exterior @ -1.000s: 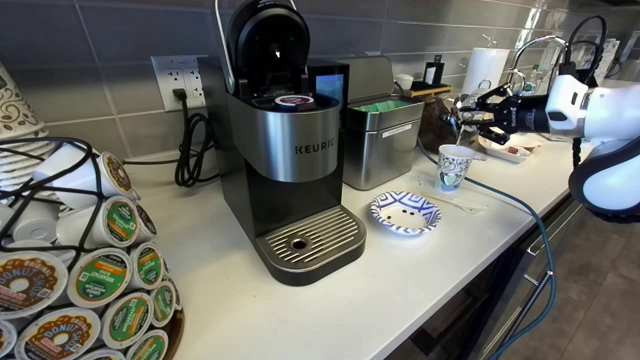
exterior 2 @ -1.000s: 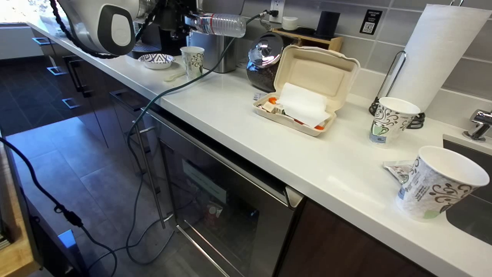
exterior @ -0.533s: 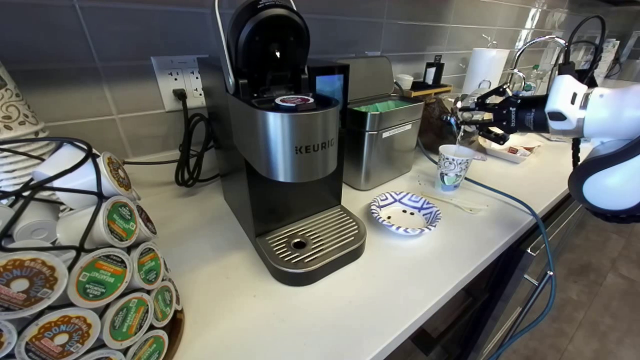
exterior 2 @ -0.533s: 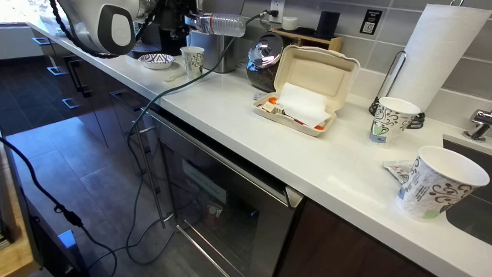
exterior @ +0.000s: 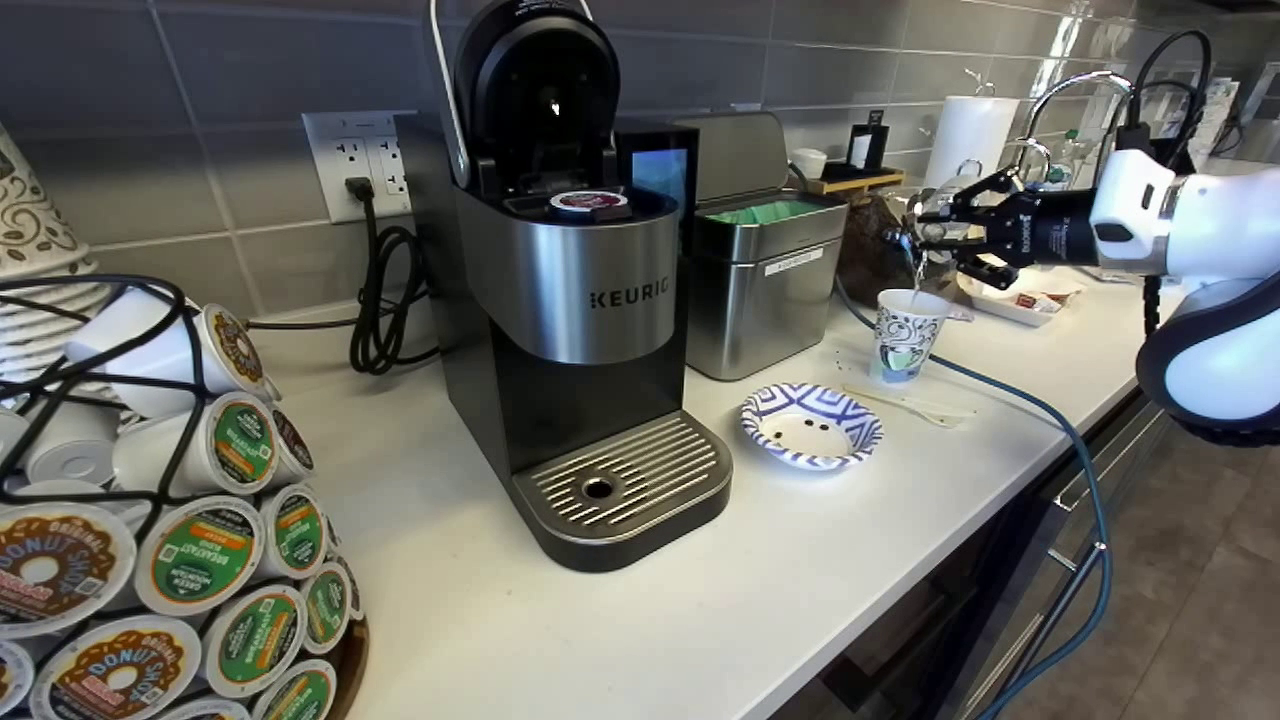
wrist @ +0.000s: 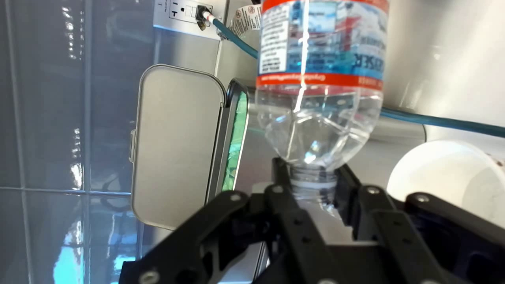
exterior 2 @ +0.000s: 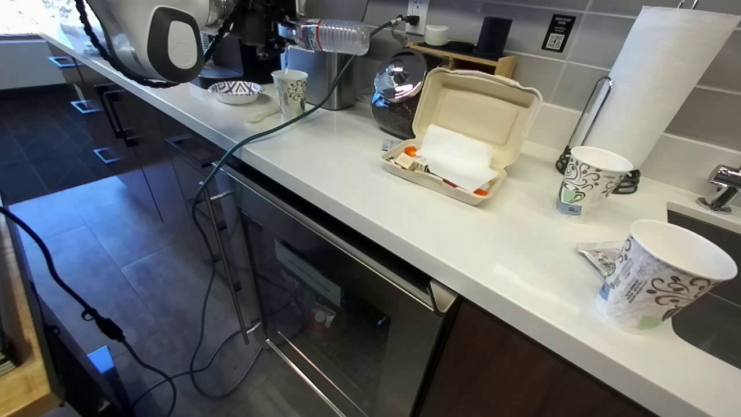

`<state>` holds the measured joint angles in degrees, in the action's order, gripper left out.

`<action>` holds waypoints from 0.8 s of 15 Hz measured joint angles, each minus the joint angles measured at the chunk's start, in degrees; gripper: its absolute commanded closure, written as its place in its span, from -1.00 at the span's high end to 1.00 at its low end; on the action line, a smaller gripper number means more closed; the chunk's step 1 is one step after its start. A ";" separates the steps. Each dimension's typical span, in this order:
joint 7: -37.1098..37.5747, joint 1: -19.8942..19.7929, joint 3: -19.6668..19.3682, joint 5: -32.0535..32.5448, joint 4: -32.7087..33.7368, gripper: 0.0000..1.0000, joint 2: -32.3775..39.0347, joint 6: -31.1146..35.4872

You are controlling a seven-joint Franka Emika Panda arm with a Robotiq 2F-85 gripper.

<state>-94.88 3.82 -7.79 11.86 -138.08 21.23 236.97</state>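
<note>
My gripper is shut on the ridged neck of a clear plastic bottle with a red and blue label. The bottle lies close to level in the air, its mouth between the black fingers. In both exterior views a thin stream of water falls from the mouth into a patterned paper cup. That cup stands upright on the counter beneath the gripper, apart from it. Its white rim and inside show at the right of the wrist view. How full it is cannot be told.
Near the cup are a blue-patterned bowl, a stirrer and a steel bin. A coffee machine stands with its lid up. A teal cable crosses the counter by the cup. Farther along sits an opened food box.
Arm, bottle and cup hold nearly the same places. Water runs throughout, and the stream looks slightly fuller now.
</note>
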 measured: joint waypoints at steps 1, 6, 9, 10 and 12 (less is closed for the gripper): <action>-0.02 0.00 0.00 0.00 0.00 -0.84 0.00 0.00; -0.33 0.00 0.00 0.00 0.00 -0.84 0.02 0.00; 0.00 0.00 0.11 0.00 -0.01 -0.84 0.22 0.00; 0.11 0.00 0.13 0.00 -0.01 -0.84 0.30 0.00; 0.47 -0.01 0.19 0.00 -0.02 -0.84 0.42 -0.05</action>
<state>-94.42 3.81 -7.61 11.86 -138.09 21.65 236.92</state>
